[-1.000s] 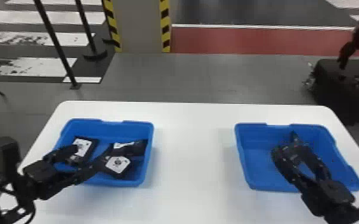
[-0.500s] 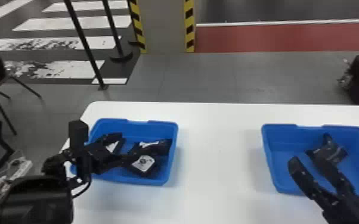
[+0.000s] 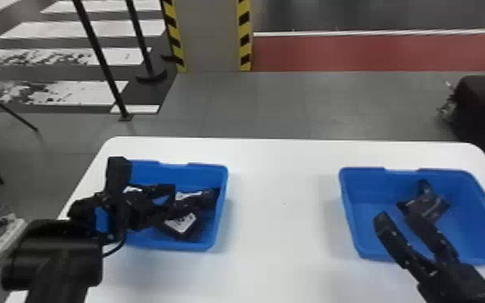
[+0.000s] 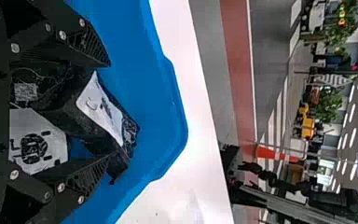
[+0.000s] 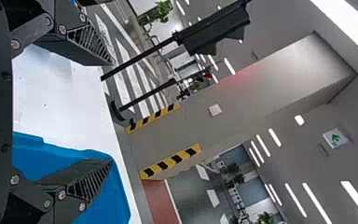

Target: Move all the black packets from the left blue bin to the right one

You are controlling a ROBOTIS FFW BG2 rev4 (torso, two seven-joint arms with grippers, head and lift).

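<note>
My left gripper [image 3: 172, 201] is over the left blue bin [image 3: 222, 209], low among the black packets. In the left wrist view, the open fingers of the left gripper [image 4: 109, 111] stand on either side of a black packet [image 4: 100, 112] with a white label; a second labelled packet [image 4: 37, 140] lies close by. One packet [image 3: 181, 225] sits near the bin's front, another [image 3: 209, 198] behind it, partly covered. My right gripper [image 3: 397, 219] is open over the right blue bin [image 3: 350, 217], just left of a black packet [image 3: 431, 206]. The right wrist view has the right gripper [image 5: 112, 112] with nothing between its fingers.
Both bins stand on a white table [image 3: 282, 209], with bare tabletop between them. Beyond its far edge are black posts [image 3: 104, 60], a pillar [image 3: 211, 36] with striped edges, and a dark object [image 3: 483, 108] at the right.
The head view has shifted, so both bins appear farther right. My right gripper has drawn back and leftward from the packet in the right bin. My left arm's wrist has tilted over the left bin.
</note>
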